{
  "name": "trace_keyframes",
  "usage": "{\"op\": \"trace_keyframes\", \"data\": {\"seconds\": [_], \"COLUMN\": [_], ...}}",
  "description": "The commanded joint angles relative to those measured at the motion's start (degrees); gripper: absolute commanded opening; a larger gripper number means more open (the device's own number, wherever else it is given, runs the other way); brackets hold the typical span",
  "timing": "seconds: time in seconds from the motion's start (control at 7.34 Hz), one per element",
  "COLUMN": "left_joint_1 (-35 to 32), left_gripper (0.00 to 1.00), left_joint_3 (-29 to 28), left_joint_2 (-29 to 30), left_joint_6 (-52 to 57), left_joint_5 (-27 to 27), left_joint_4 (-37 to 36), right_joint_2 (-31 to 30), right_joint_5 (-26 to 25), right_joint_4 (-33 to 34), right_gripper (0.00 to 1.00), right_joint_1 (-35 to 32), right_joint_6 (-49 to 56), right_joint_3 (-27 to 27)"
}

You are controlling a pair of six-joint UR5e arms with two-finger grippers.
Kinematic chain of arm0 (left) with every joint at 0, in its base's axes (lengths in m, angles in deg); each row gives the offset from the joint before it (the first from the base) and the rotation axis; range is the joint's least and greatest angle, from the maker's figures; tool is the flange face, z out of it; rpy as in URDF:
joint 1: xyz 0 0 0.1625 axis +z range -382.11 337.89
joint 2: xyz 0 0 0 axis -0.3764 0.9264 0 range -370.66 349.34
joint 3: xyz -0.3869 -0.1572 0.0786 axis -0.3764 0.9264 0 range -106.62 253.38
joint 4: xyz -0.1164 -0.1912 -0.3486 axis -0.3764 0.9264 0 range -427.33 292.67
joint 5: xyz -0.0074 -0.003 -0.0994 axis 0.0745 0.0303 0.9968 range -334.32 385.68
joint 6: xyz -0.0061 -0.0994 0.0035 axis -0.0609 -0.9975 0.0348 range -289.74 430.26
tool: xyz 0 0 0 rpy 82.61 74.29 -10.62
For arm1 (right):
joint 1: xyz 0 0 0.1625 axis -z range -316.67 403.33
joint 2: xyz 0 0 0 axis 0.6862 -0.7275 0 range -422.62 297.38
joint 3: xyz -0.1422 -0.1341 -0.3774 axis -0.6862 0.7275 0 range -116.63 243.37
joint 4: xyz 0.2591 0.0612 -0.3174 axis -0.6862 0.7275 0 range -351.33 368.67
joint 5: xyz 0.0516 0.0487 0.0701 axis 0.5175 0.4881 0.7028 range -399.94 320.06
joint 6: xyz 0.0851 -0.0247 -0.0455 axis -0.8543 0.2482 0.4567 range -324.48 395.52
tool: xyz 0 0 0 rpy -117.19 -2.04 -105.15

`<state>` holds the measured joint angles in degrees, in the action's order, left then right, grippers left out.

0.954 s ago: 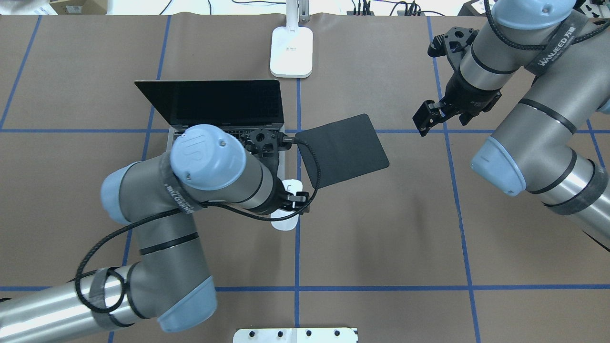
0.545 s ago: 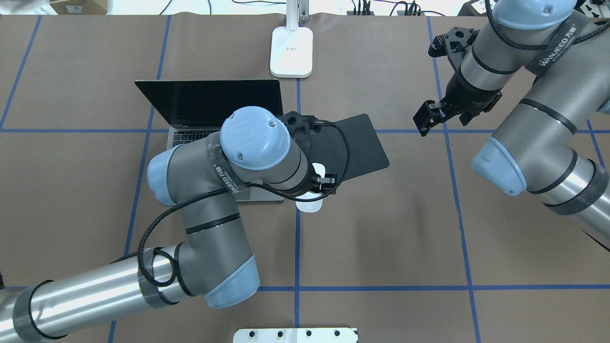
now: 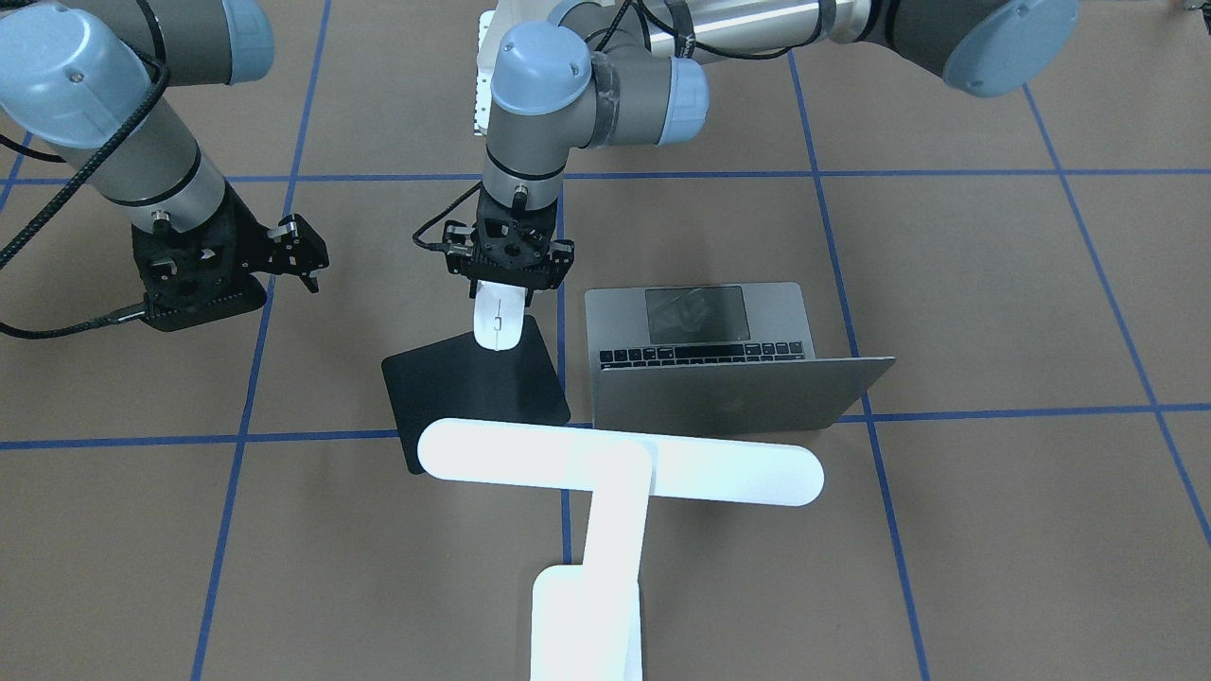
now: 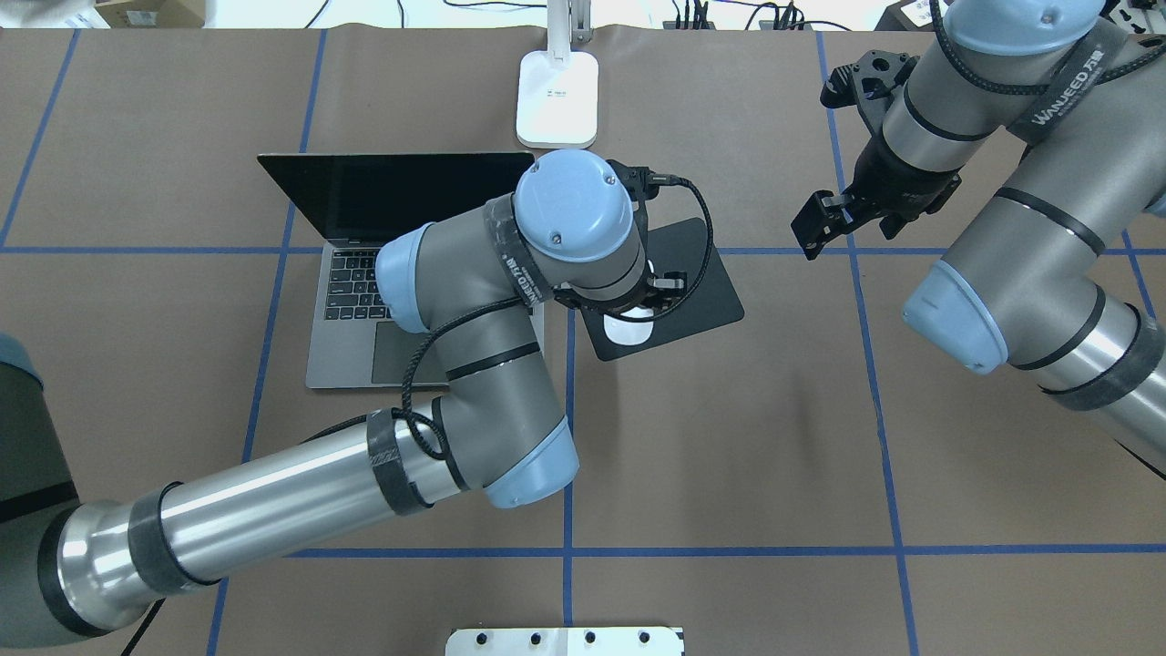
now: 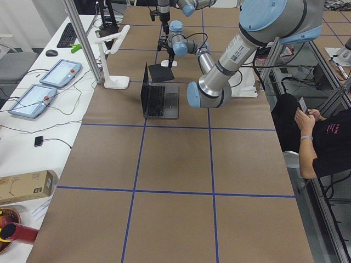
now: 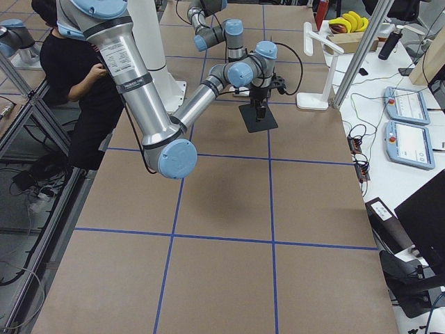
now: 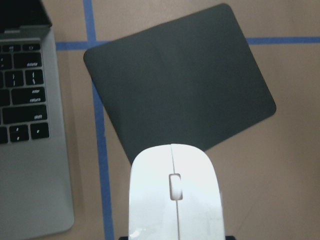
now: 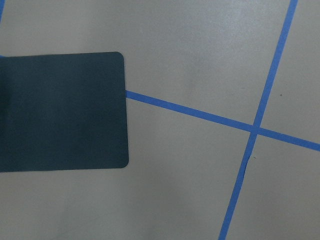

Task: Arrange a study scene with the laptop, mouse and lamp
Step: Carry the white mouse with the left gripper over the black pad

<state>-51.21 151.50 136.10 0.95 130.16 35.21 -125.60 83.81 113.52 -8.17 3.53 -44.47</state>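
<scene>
Left fingers (image 4: 671, 281) gripped the mouse (image 7: 174, 192) over the lower edge of the mat (image 7: 180, 80) in the wrist frame, its long axis pointing up-frame across it. Right fingers (image 4: 808, 228) hung open, empty.

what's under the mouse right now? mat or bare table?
Left wrist view: the mouse, in the left gripper, sits over the black mat's near edge, with brown table paper either side. The patch directly beneath is covered by the mouse, which is held in the air, not touching it.

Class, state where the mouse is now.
In the overhead view the mouse is near centre, held by the left gripper over the near edge of the black mat, right of the laptop.
</scene>
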Motion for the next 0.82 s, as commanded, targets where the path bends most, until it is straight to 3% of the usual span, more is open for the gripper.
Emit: {"op": "trace_keyframes", "data": {"seconds": [0.0, 0.68], "left_joint_1": [-2.2, -3.0], "left_gripper": [0.67, 0.68], "left_joint_3": [-4.5, -10.1], "left_joint_2": [1.7, 2.4], "left_joint_6": [0.1, -0.8], "left_joint_5": [0.0, 0.1], "left_joint_4": [2.1, 4.4], "right_joint_2": [0.0, 0.0], "right_joint_5": [0.0, 0.1], "right_joint_4": [0.0, 0.0], "right_gripper": [0.99, 0.99], "right_joint_1": [0.0, 0.0], "right_joint_6": [0.0, 0.0], "right_joint_3": [0.0, -0.1]}}
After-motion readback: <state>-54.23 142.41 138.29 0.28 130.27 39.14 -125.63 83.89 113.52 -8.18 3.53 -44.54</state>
